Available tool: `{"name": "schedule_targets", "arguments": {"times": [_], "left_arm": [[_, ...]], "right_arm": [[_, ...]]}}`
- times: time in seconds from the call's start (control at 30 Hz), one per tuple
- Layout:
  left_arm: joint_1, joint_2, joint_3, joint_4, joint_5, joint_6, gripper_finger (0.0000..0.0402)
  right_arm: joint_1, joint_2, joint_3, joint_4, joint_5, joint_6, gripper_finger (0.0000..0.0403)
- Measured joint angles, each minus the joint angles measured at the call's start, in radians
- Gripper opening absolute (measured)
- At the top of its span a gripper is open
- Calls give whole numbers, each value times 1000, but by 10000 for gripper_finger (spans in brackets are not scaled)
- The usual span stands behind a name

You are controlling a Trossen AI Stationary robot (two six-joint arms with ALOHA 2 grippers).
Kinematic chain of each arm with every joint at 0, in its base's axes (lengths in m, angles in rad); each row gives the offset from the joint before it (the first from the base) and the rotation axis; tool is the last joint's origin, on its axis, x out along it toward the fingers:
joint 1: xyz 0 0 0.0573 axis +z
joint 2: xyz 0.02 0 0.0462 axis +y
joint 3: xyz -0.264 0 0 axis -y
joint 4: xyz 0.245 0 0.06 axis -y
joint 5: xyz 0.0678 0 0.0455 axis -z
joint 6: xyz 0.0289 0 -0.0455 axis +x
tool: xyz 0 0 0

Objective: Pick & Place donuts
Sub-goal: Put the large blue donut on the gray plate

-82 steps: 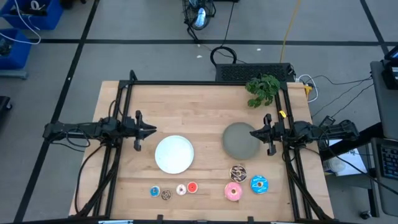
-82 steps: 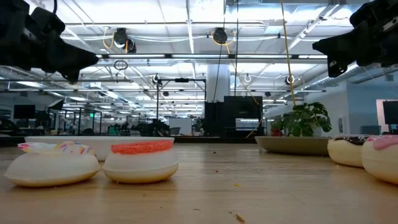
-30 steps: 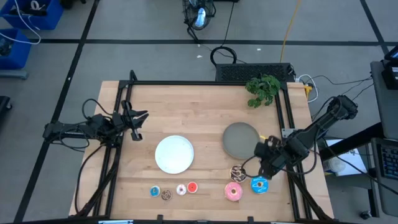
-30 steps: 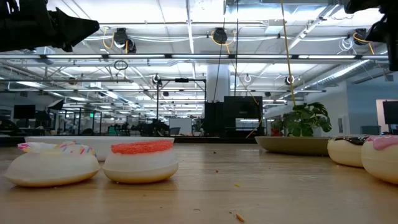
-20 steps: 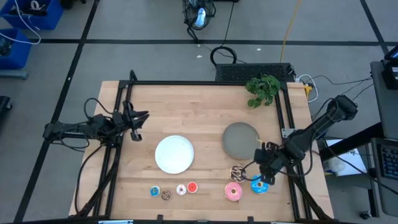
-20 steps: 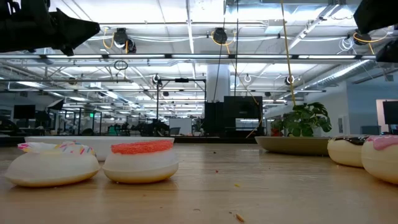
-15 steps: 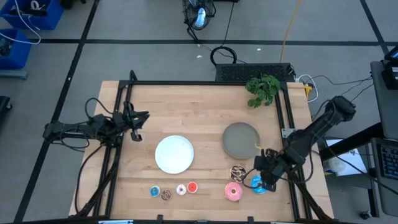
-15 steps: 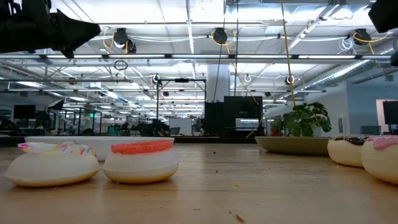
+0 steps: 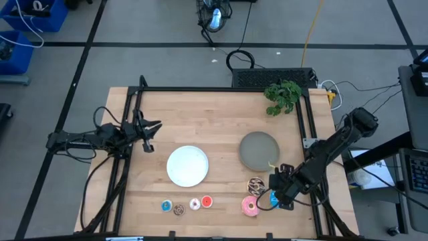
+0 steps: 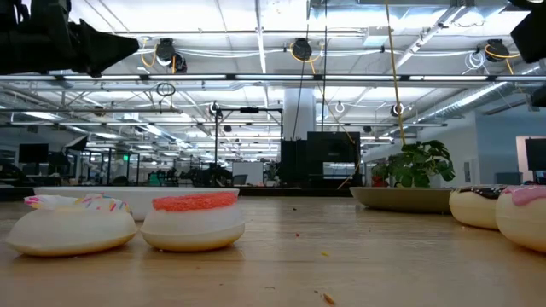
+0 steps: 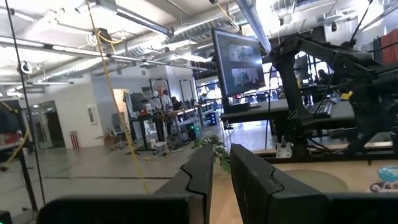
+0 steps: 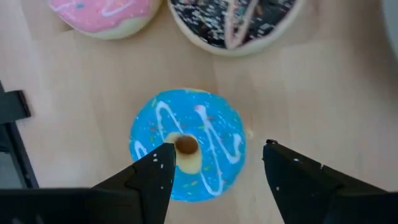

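The blue donut (image 12: 188, 144) lies flat on the table (image 9: 214, 114) near the front right corner, with white squiggles and sprinkles on its icing. In the high view it is mostly hidden under the right gripper (image 9: 275, 195). The right gripper (image 12: 214, 163) hangs just above it with its jaws spread wide; one finger (image 12: 152, 173) covers the donut's edge on one side and the other finger (image 12: 292, 168) stands over bare wood on the far side. Nothing is grasped.

Just beside the blue donut are the brown donut (image 9: 256, 185), dark with white lines, and the pink donut (image 9: 251, 205), which sits nearest the front edge. All three are close together but apart.

Further left along the front edge runs a row of four tiny donuts: the tiny blue (image 9: 166, 205), the tiny brown (image 9: 178, 210), the cream (image 9: 194, 204) and the red (image 9: 206, 200). In the low view the cream (image 10: 72, 223) and the red (image 10: 194, 219) loom large in the foreground.

The gray plate (image 9: 259, 150) lies behind the three larger donuts on the right half; the white plate (image 9: 187, 166) lies near the middle. A plant (image 9: 283, 96) sits at the back right corner.

The left gripper (image 9: 148, 127) waits near the left edge, raised off the table, its fingers (image 11: 256, 177) close together with a narrow gap and holding nothing.
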Motion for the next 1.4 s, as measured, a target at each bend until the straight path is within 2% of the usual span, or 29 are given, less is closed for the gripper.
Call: {"name": "schedule_targets", "arguments": {"times": [0.3, 0.63, 0.73, 1.07, 1.2, 1.4], "left_arm": [[0, 0, 0, 21, 0, 16, 63], [0, 0, 0, 23, 0, 15, 63], [0, 0, 0, 23, 0, 15, 63], [0, 0, 0, 22, 0, 7, 63], [0, 0, 0, 22, 0, -17, 63], [0, 0, 0, 22, 1, -50, 63]], "right_arm": [[64, 86, 0, 32, 27, 35, 226], [67, 116, -7, 18, 54, 42, 226], [66, 116, -32, 16, 56, 50, 226], [66, 111, -148, 169, 38, 97, 223], [56, 112, -151, 151, 34, 152, 192], [56, 108, -152, 150, 27, 130, 101]]}}
